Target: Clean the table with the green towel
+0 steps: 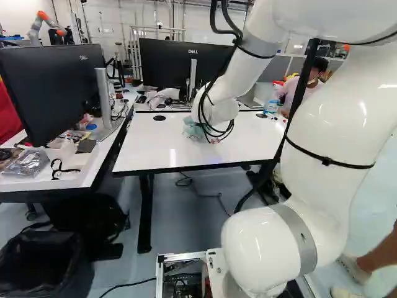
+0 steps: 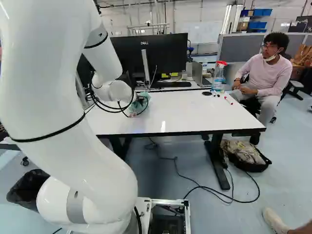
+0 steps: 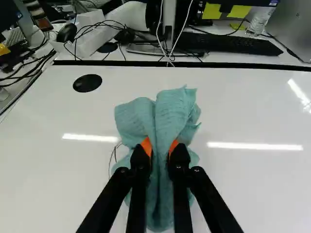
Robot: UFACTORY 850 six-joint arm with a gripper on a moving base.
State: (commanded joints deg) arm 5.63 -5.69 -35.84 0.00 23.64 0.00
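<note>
In the right base view my gripper (image 2: pixel 136 106) is mostly hidden by the wrist and its cables, low over the white table (image 2: pixel 195 114). Bunched teal-green towel (image 2: pixel 144 100) shows just beside it, toward the table's far side. Seen from the wrist, both orange pads of the gripper (image 3: pixel 160 145) pinch the towel (image 3: pixel 170 114) from two sides. Folds of cloth stick out ahead of the fingers and hang beneath them against the white tabletop (image 3: pixel 243 184). Part of the towel (image 1: pixel 192 128) also peeks out beside the wrist in the left base view.
Monitors (image 1: pixel 180 65) and a keyboard (image 3: pixel 238 44) stand on a desk beyond the table. A spray bottle (image 2: pixel 219 75) and several markers (image 2: pixel 228 100) are at the far right. A cluttered side desk (image 1: pixel 46 180) adjoins on the left. Another robot (image 1: pixel 44 23) stands far back.
</note>
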